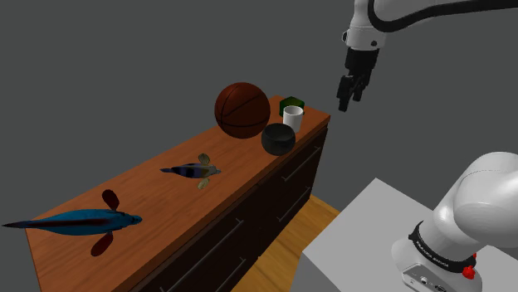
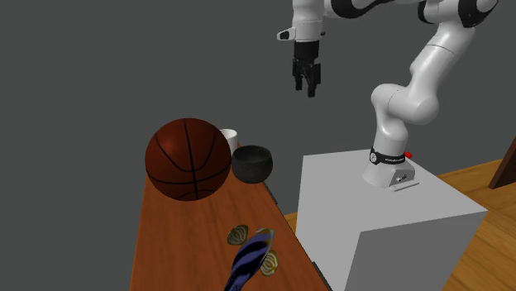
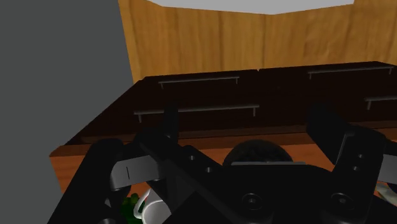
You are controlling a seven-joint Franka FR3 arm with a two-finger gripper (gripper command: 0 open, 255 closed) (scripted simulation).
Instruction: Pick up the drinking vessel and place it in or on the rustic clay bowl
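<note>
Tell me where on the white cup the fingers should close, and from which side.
Probably the rim, from straight above. The white cup stands upright, mouth up, hemmed in by the basketball, a green block and the dark bowl, so side approaches look crowded. The gripper hangs open, higher than the cup; pinching one wall should work.
</note>
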